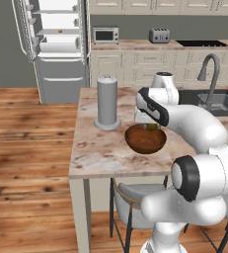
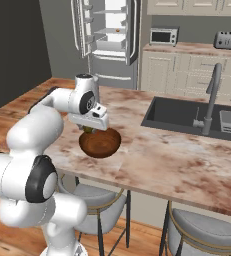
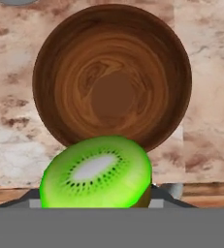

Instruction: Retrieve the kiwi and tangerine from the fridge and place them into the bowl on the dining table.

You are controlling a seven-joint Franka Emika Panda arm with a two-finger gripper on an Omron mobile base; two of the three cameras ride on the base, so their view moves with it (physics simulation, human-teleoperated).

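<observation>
Gripper (image 2: pixel 89 129) hangs just above the bowl's (image 1: pixel 145 140) near rim, pinching the kiwi (image 3: pixel 96 178), a cut half with green face showing. Bowl sits near the near edge of the table (image 1: pixel 93 153), empty inside. To do this step well: shift the kiwi toward the bowl's centre, lower a little, then spread the jaws so it drops inside, not onto the rim. Fingertips show on either side of the fruit in the hand view. Grey cylinder (image 1: pixel 107 102) stands left of the bowl. Far back, 1 small orange speck, probably the tangerine (image 1: pixel 60 31), on a shelf of the open fridge (image 1: pixel 56 49); too small to confirm.
</observation>
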